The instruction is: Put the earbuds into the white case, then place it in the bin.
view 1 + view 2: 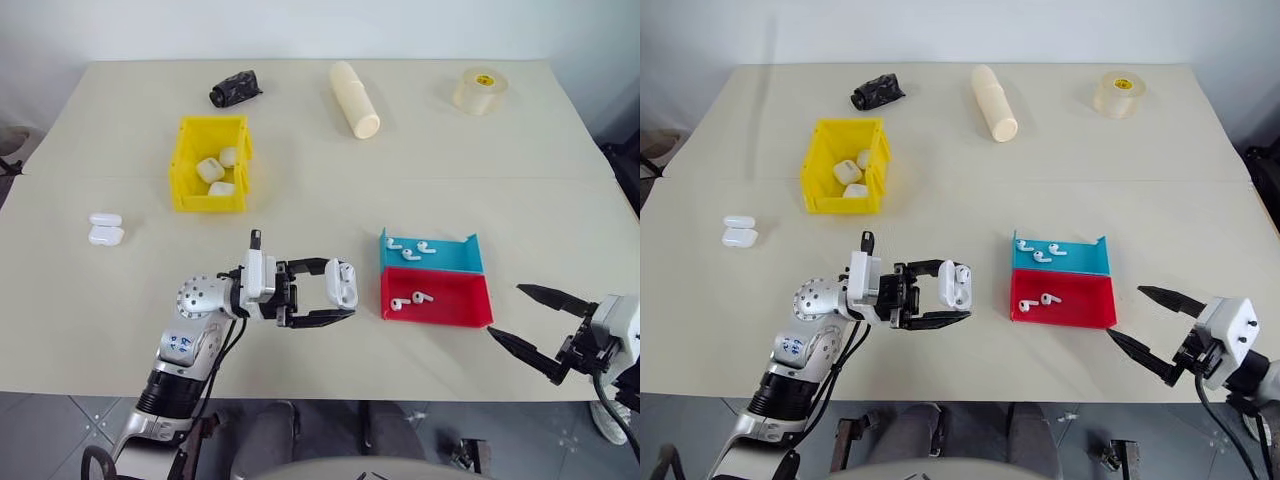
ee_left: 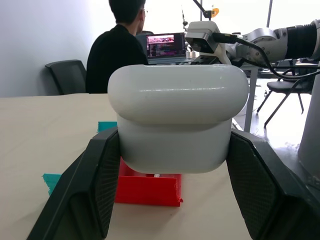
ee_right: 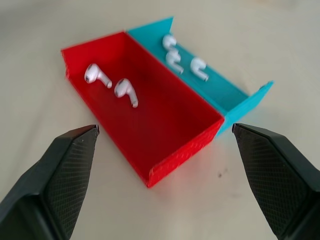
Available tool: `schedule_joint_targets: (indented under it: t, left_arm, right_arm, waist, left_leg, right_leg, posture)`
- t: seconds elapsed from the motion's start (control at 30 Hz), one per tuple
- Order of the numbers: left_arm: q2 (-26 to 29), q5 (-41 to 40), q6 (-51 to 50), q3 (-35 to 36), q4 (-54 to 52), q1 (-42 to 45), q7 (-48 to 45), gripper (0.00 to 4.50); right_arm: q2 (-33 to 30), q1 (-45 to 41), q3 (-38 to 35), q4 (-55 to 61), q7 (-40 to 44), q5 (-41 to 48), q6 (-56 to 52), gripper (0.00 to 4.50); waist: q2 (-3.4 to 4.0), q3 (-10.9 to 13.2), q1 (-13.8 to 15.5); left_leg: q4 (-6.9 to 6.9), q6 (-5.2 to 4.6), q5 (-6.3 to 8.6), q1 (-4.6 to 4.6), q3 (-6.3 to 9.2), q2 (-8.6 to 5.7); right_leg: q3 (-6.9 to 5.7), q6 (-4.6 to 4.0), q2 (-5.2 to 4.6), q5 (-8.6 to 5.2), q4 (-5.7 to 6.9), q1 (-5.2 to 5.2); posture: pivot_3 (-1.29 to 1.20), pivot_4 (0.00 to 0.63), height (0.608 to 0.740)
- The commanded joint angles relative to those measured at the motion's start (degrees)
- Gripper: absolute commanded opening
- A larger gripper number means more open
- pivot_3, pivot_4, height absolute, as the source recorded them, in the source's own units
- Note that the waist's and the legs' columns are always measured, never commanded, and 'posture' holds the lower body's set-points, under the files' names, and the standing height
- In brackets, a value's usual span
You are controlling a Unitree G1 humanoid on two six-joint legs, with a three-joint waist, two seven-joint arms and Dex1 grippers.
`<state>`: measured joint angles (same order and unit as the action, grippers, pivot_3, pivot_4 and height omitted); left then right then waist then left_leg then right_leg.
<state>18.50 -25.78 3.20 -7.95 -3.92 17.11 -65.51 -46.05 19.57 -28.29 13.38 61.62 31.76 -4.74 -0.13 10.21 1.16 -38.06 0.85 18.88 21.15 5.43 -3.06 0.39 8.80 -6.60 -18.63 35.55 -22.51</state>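
above the worktop [image 1: 300, 180] near its front edge, my left pincer [image 1: 335, 295] is clamped on the white case [image 1: 342, 284], well apart from the bin [image 1: 180, 160]; my right pincer [image 1: 528, 318] hangs spread wide beside the red tray [image 1: 470, 318] with two earbuds [image 1: 409, 299]

A beige worktop [image 1: 320, 170] carries a yellow bin [image 1: 209, 163], red tray [image 1: 435, 297], blue tray [image 1: 431, 252], two white cases [image 1: 105, 229] near its left edge, and a tape roll [image 1: 480, 90], cream cylinder [image 1: 355, 98] and black bundle [image 1: 235, 89] along the far edge.
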Motion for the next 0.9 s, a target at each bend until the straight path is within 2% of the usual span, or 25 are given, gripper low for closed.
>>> schedule_joint_targets:
  t: [0.03,0.1,0.2,0.4,0.5,0.6,0.73,0.9]
  left_arm:
    - [-0.72,0.24,1.32,-0.31,-1.70,0.09,0.87,2.79]
    - [-1.14,0.49,1.59,-0.42,-1.66,0.01,1.31,2.79]
    - [-1.63,0.99,1.84,-0.60,-1.34,0.27,2.12,2.79]
    - [-2.21,1.49,2.03,-1.02,-0.68,0.75,2.80,2.79]
    - [-2.74,1.51,2.10,-1.32,-0.34,1.16,3.00,2.79]
    - [-3.05,1.58,2.16,-1.51,-0.29,1.26,3.23,2.79]
    - [-3.04,1.73,2.20,-1.46,-0.84,0.87,3.83,2.79]
    - [-2.75,1.62,2.18,-1.36,-1.44,0.17,4.45,2.79]
  right_arm:
    - [-2.74,-5.91,1.20,3.63,-2.39,2.65,-5.95,4.49]
    - [-7.74,-13.51,5.68,5.39,-4.18,3.23,-15.06,4.49]
    - [-11.57,-23.61,11.66,4.17,-4.77,3.03,-23.00,4.49]
    - [-14.60,-46.26,31.34,-6.26,-2.69,-9.17,-32.56,4.49]
    - [-12.82,-56.00,41.16,-13.91,-0.11,-18.43,-29.95,4.49]
    - [-10.33,-62.38,47.60,-21.07,2.13,-25.52,-25.80,4.49]
    - [-7.10,-67.11,51.54,-28.68,5.65,-30.56,-20.91,4.49]
    - [-3.80,-69.65,52.68,-33.10,8.86,-33.33,-17.66,4.49]
  waist:
    - [0.00,0.00,-0.09]
    - [0.06,-0.01,-0.04]
    - [0.08,0.01,0.18]
    - [0.06,0.03,0.28]
    - [0.06,0.03,0.13]
    - [0.06,0.03,0.11]
    - [0.06,0.03,0.10]
    - [0.06,0.03,0.05]
  left_leg:
    - [-0.01,0.00,0.00,-0.02,0.00,0.03]
    - [-0.01,0.02,-0.01,0.00,0.03,0.26]
    - [-0.05,0.01,-0.02,0.03,-0.03,0.27]
    - [-0.05,0.00,-0.01,0.21,0.15,0.16]
    - [-0.04,-0.02,-0.01,0.27,0.11,0.08]
    - [0.01,-0.01,-0.01,0.33,0.07,0.04]
    - [0.00,0.01,-0.02,0.36,0.06,-0.08]
    - [-0.08,0.01,-0.02,0.37,0.06,-0.11]
  right_leg:
    - [0.00,0.00,0.01,0.00,0.01,0.01]
    - [-0.02,0.00,0.00,0.00,0.00,0.00]
    - [0.00,0.03,-0.01,0.02,-0.01,-0.05]
    - [-0.13,0.04,-0.10,0.02,-0.17,-0.06]
    - [-0.10,0.10,-0.17,0.05,-0.21,-0.13]
    - [-0.11,0.09,-0.14,0.05,-0.20,-0.24]
    - [-0.10,0.09,-0.10,0.05,-0.15,-0.31]
    - [-0.10,0.10,-0.12,0.05,-0.09,-0.30]
  posture:
    - [0.00,0.150,0.740]
    - [0.00,0.150,0.740]
    - [0.00,0.150,0.740]
    - [0.00,0.150,0.740]
    - [0.00,0.150,0.740]
    - [0.00,0.150,0.740]
    - [0.00,0.150,0.740]
    - [0.00,0.150,0.740]
